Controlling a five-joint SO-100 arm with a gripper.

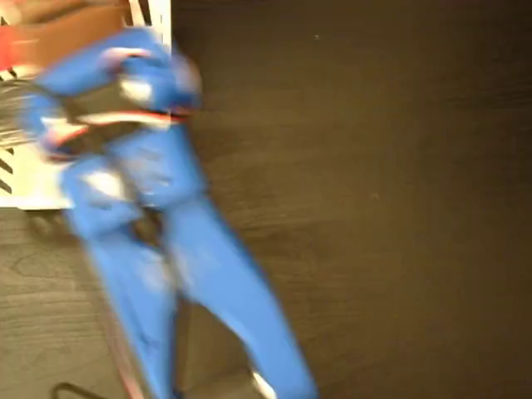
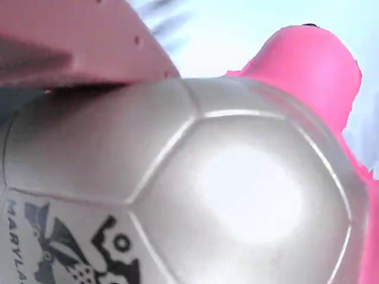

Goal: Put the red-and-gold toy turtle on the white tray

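Over the white tray (image 1: pixel 25 187), the gripper (image 1: pixel 62 137) clasps the red-and-gold toy turtle (image 2: pixel 195 189).

Fixed view looks down; wrist view presses against the turtle (image 2: pixel 207 189).

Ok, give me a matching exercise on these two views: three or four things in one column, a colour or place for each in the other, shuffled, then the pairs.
Things:
1. turtle's shell
2. turtle's head
3. robot arm
4. white tray

Descriptions:
A. blue, blurred, crossing the fixed view
B. pinkish red, upper right of the wrist view
C. pale and shiny with a black printed mark, filling the wrist view
D. upper left corner of the fixed view, black stripes at its edge

Pairs: 1-C, 2-B, 3-A, 4-D
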